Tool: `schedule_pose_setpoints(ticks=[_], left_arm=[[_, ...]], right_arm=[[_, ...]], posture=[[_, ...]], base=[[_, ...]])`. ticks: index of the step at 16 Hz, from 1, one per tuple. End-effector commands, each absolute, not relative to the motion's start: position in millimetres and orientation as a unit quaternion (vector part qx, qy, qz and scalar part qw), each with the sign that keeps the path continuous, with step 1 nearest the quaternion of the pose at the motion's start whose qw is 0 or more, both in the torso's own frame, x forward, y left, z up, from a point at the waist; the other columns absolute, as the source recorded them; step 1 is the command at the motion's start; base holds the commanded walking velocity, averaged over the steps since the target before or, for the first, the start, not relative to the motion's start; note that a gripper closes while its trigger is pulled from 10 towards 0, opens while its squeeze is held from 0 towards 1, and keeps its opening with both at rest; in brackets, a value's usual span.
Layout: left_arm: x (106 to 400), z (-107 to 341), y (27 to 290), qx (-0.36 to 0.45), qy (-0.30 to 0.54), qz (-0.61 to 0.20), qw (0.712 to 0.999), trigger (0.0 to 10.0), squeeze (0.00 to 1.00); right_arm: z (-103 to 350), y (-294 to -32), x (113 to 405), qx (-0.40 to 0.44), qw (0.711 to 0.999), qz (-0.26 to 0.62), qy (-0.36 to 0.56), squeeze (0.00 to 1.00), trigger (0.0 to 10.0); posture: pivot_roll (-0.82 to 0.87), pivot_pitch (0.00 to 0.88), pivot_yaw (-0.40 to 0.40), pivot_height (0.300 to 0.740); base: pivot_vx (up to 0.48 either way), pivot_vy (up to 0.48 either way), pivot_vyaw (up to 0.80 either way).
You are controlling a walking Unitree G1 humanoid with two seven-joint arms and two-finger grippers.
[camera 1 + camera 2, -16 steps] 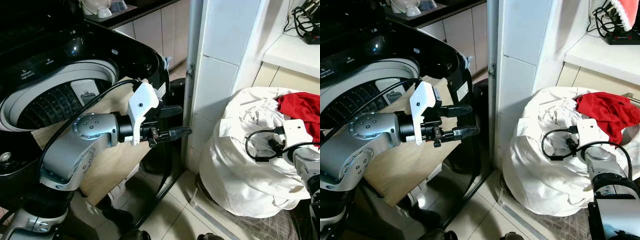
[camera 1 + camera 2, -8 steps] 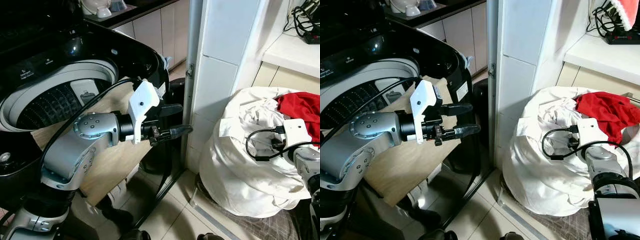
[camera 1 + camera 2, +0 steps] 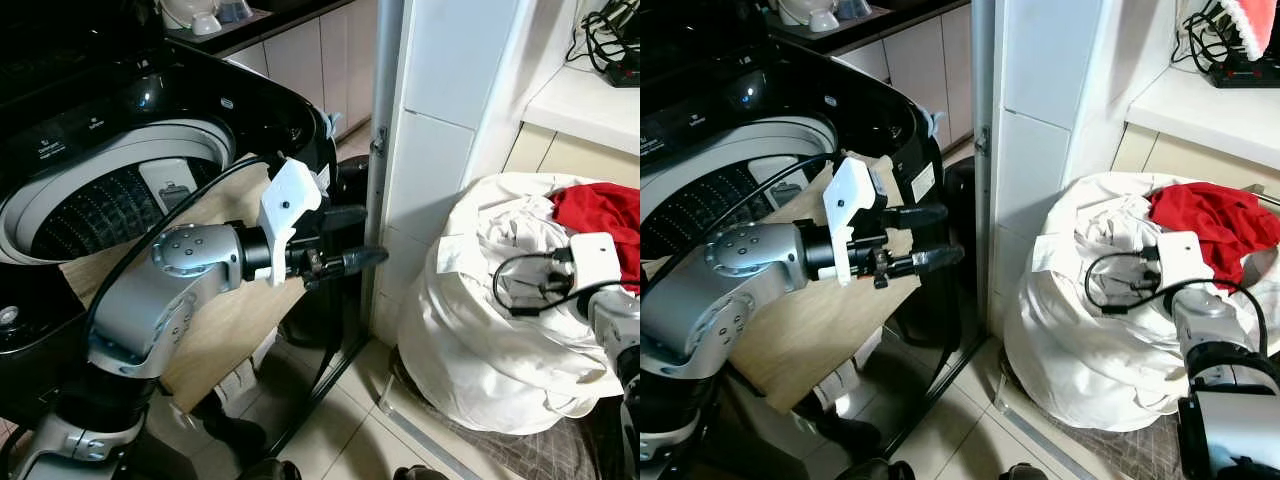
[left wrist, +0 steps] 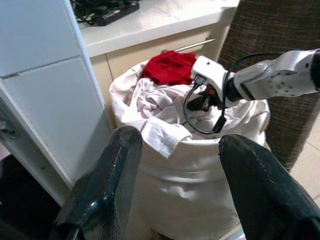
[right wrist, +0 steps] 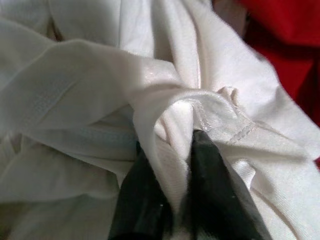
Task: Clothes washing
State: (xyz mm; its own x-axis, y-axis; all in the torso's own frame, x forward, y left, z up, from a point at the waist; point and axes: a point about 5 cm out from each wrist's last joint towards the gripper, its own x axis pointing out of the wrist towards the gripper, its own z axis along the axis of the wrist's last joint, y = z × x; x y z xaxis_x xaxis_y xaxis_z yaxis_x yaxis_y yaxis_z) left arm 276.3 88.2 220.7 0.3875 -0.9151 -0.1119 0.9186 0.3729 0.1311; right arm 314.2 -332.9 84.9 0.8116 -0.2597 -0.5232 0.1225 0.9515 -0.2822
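A white laundry bag (image 3: 490, 340) full of clothes stands on the floor at the right, with white garments (image 3: 500, 235) and a red garment (image 3: 600, 215) on top. My right gripper (image 5: 172, 200) reaches into the pile and is shut on a fold of white garment (image 5: 175, 130); its wrist (image 3: 592, 262) sits at the bag's top. The open top-loading washing machine (image 3: 110, 190) is at the left, its drum (image 3: 95, 215) exposed. My left gripper (image 3: 355, 235) hovers open between machine and bag, pointing toward the bag (image 4: 185, 165).
A white tiled pillar (image 3: 440, 130) with a metal door frame (image 3: 380, 150) stands between washer and bag. A wooden board (image 3: 230, 320) leans against the washer. A power strip with cables (image 3: 615, 45) lies on the counter at the right. Tiled floor (image 3: 350, 430) lies below.
The left arm has drifted slightly up and to the right. The right wrist has shifted a little further right at the bag's top.
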Motion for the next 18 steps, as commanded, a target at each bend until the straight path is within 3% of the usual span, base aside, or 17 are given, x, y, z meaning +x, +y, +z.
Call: schedule_pose_setpoints(ticks=[1, 4, 6, 10, 11, 12, 15, 18], left_arm=[[283, 228, 91, 0.096, -0.006, -0.529, 0.843, 10.0, 0.0], [293, 237, 95, 0.091, -0.04, -0.482, 0.87, 10.0, 0.0], [301, 250, 95, 0.069, -0.079, -0.449, 0.887, 10.0, 0.0], [301, 267, 74, 0.036, -0.134, -0.455, 0.879, 10.0, 0.0], [301, 268, 70, 0.029, -0.138, -0.458, 0.878, 10.0, 0.15], [301, 271, 66, 0.02, -0.146, -0.458, 0.877, 10.0, 0.99], [294, 283, 44, -0.027, -0.176, -0.493, 0.852, 10.0, 1.0], [289, 279, 33, -0.028, -0.182, -0.507, 0.842, 10.0, 1.0]], right_arm=[[101, -331, 324, -0.108, 0.956, -0.093, 0.255, 0.0, 0.0], [139, -321, 337, -0.05, 0.984, -0.037, 0.166, 0.0, 0.0], [196, -294, 331, 0.048, 0.994, 0.078, 0.059, 0.0, 0.0], [273, -233, 297, 0.17, 0.938, 0.296, -0.059, 0.0, 0.0], [279, -227, 294, 0.181, 0.929, 0.316, -0.068, 0.0, 0.0], [286, -220, 289, 0.194, 0.917, 0.339, -0.08, 0.0, 0.0], [308, -198, 271, 0.279, 0.86, 0.407, -0.126, 0.0, 0.0], [306, -187, 266, 0.292, 0.848, 0.427, -0.115, 0.0, 0.0]], posture=[[-0.06, 0.038, 0.101, 0.74], [-0.07, 0.034, 0.1, 0.74], [-0.09, 0.032, 0.096, 0.74], [-0.11, 0.021, 0.082, 0.74], [-0.11, 0.019, 0.08, 0.74], [-0.11, 0.016, 0.077, 0.74], [-0.11, 0.003, 0.067, 0.74], [-0.11, 0.001, 0.063, 0.74]], base=[[0.0, 0.0, 0.0], [0.0, 0.0, 0.0], [0.0, 0.0, 0.0], [0.0, 0.0, 0.0], [0.0, 0.0, 0.0], [0.0, 0.0, 0.0], [0.0, 0.0, 0.0], [0.0, 0.0, 0.0]])
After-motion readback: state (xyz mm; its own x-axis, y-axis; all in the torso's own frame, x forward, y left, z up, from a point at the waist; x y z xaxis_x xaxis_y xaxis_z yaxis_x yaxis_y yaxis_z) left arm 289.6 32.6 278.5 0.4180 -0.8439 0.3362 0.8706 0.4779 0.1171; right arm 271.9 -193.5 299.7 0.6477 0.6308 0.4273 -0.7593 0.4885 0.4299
